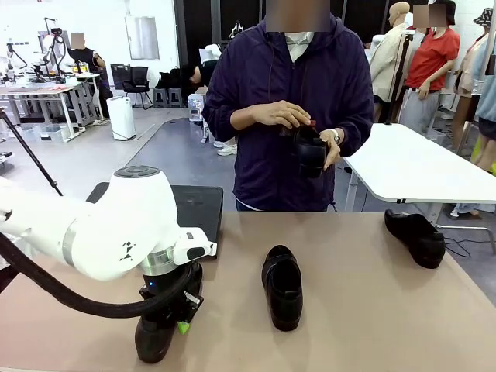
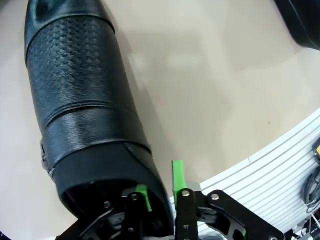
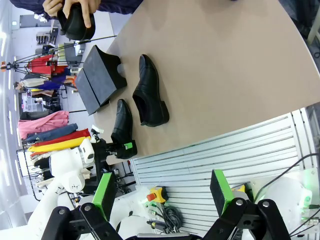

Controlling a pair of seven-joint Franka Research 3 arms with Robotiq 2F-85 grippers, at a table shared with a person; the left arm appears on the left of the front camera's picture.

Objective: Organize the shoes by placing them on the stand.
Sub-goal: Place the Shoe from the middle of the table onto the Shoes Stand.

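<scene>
Pinching the near shoe (image 2: pixel 85 100) at its side rim, left gripper (image 2: pixel 161 182) — right gripper (image 3: pixel 162 192) gapes open, empty

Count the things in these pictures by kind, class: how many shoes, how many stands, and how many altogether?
Shoes: 4
Stand: 1
Total: 5
</scene>
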